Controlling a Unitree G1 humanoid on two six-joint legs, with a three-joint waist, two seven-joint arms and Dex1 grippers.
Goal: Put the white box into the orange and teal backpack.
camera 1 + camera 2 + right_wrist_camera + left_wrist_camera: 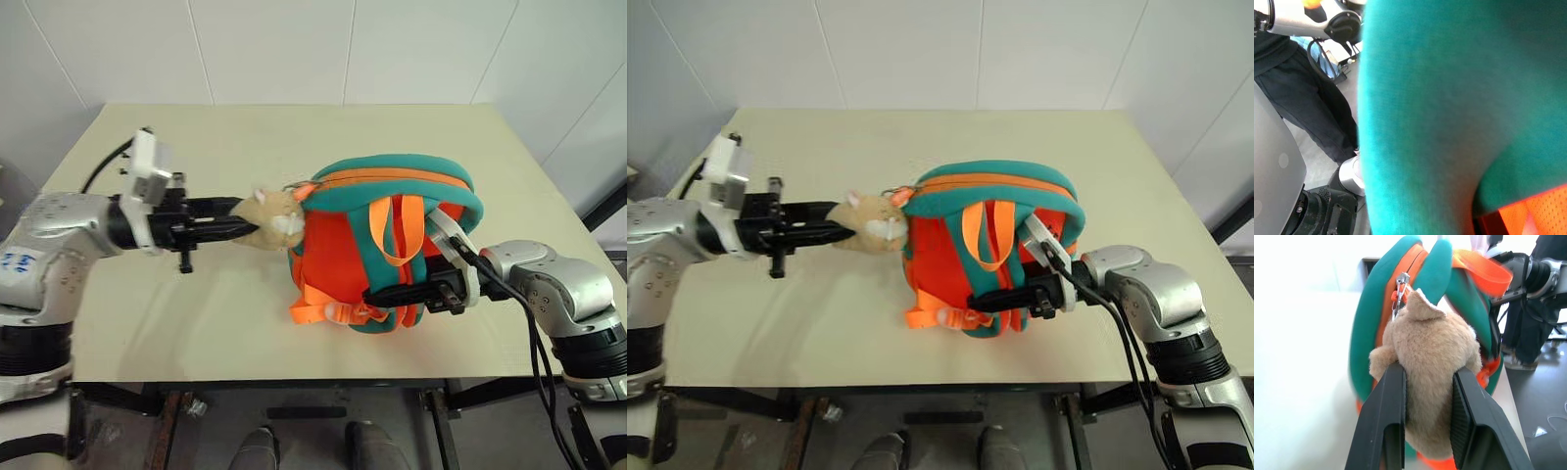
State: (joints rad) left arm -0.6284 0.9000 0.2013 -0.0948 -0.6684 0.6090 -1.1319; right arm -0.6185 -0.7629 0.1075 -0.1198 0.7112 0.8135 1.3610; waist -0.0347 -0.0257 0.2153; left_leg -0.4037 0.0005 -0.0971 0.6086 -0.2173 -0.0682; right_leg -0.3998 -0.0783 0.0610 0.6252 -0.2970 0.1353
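backpack: small orange and teal fabric backpack (392, 245) stands mid-surface, straps facing near side, zipper line along the top, looks zipped
surface: pale beige tabletop (235, 323), nothing else lying on it
white box: can't spot it anywhere, maybe already inside the backpack, can't tell
left claw (1426, 396): two black fingers (1385, 416) pinching the tan plush toy (1425, 357) from both sides; the plush hangs off the zipper pull (1399, 289) at the backpack's left end
right claw (982, 300): pressed together on the near right side of the backpack, at the teal strap area; what exactly it pinches is hidden, looks like strap or trim
step (judged): likely working the zipper via the plush while the right claw steadies the backpack
how to do it well: pull the plush along the zipper line, not away from the backpack; keep the right grip firm so the backpack doesn't slide left
risk: plush is soft, could slip out of the pinch; a sideways tug may tip the backpack
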